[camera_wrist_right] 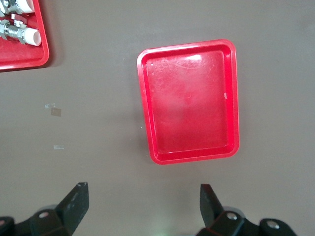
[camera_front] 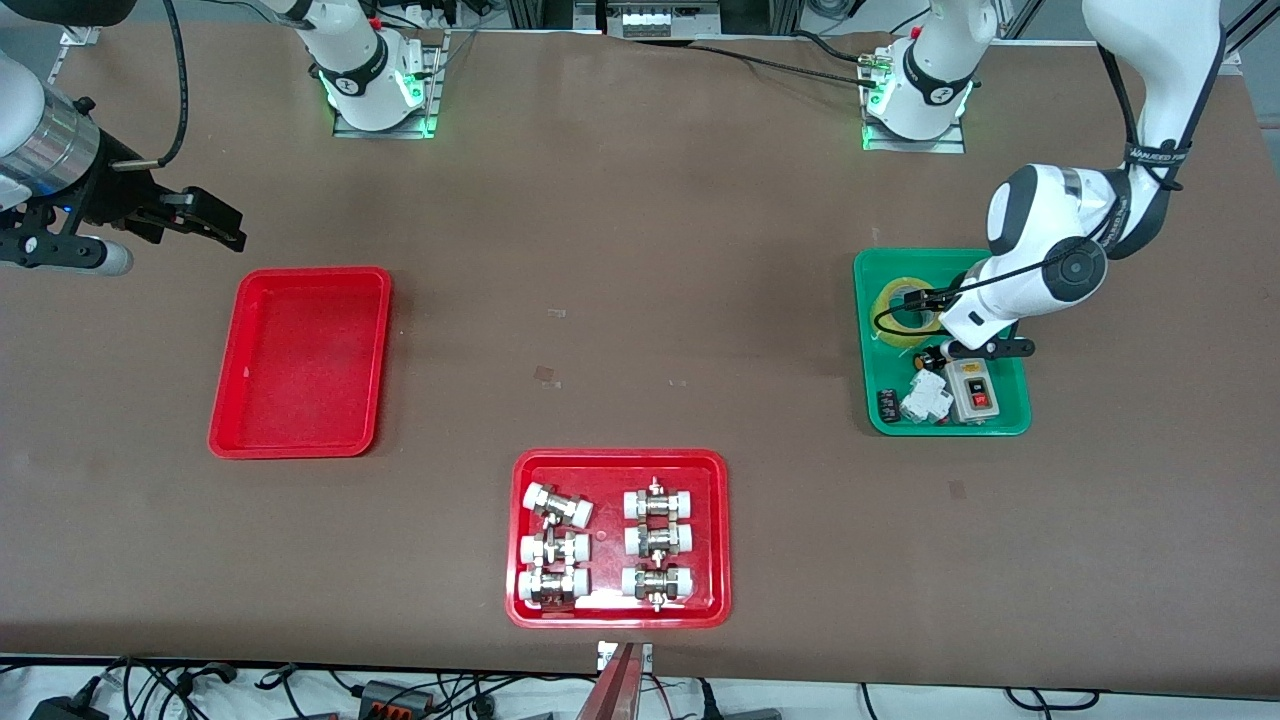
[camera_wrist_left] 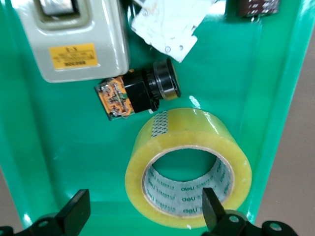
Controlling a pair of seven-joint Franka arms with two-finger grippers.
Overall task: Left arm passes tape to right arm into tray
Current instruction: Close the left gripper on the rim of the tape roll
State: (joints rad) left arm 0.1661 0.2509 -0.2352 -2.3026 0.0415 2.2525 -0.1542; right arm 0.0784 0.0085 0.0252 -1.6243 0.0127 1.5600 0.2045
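We count one tape roll (camera_wrist_left: 188,167) between the left gripper's (camera_wrist_left: 142,214) wide fingers (camera_wrist_left: 212,209) in the green tray (camera_front: 1012,420); the right gripper (camera_wrist_right: 143,206) waits wide over the counter (camera_front: 640,300) by one red tray (camera_front: 300,362).

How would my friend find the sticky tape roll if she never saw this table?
Look for the green tray at the left arm's end of the table. The tape lies in the part of it farthest from the front camera, under the left gripper, whose fingers are open. It's the only round, see-through yellowish ring there; its neighbours are boxy switches.
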